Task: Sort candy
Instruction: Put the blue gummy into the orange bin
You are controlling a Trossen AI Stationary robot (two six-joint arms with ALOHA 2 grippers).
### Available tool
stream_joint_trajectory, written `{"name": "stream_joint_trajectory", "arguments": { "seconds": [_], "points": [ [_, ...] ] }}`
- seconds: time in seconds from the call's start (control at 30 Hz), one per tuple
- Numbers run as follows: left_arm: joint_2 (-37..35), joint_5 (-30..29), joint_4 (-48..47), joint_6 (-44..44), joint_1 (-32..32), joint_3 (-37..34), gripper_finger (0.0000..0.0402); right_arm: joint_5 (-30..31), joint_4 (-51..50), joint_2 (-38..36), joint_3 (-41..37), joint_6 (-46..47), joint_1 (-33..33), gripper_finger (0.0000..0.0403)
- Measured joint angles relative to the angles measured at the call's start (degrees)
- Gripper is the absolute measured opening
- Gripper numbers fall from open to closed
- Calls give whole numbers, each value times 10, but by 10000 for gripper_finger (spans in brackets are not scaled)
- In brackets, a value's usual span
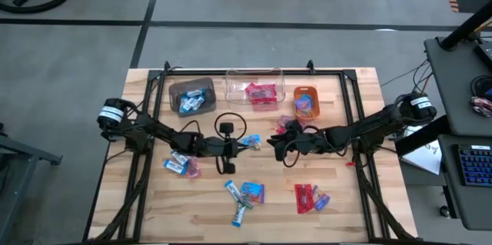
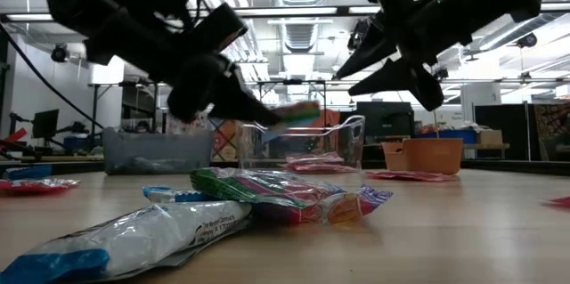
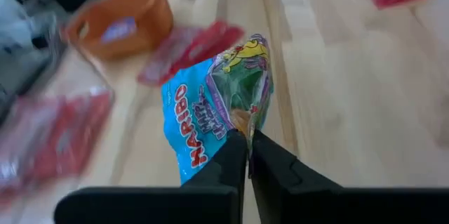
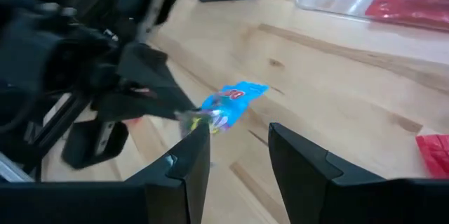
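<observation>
A blue sweet bag [image 3: 210,108] with a green and purple end is held up between the two arms, above the middle of the table. My left gripper [image 1: 235,147] is shut on it. In the low view the bag [image 2: 298,113] shows clear of the wood. My right gripper [image 4: 238,147] stands open just to the bag's right, nothing between its fingers, facing the left gripper. More candy lies loose in small heaps: at the left [image 1: 178,164], at the near middle [image 1: 244,195], at the near right [image 1: 310,197], and pink ones [image 1: 288,124] by the orange bin. My left gripper pinches the bag's end nearest the arm [image 3: 237,127] between its two fingers [image 3: 228,164]. The fingers come from the table's left, slanting a little down. The bag sticks out beyond the fingertips toward the right arm, lifted clear of the table.
Three bins stand in a row at the far side: a dark grey one [image 1: 191,95] with blue-and-white sweets, a clear one [image 1: 254,87] with red ones, an orange one [image 1: 306,100]. A black cable loop [image 1: 229,126] lies behind the left gripper. Black frame rails run along the table's sides.
</observation>
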Motion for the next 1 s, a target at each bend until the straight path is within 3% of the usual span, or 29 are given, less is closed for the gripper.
{"name": "stream_joint_trajectory", "arguments": {
  "seconds": [0.3,0.6,1.0],
  "points": [
    [12,-45,-3,89,-1,46,0,-1,4,0,-2,10,-2,175],
    [13,-52,-6,95,-2,69,0,-1,21,0,-2,-8,-2,214],
    [13,-42,-9,80,-3,77,0,-2,48,0,-2,-23,-3,190]
  ]
}}
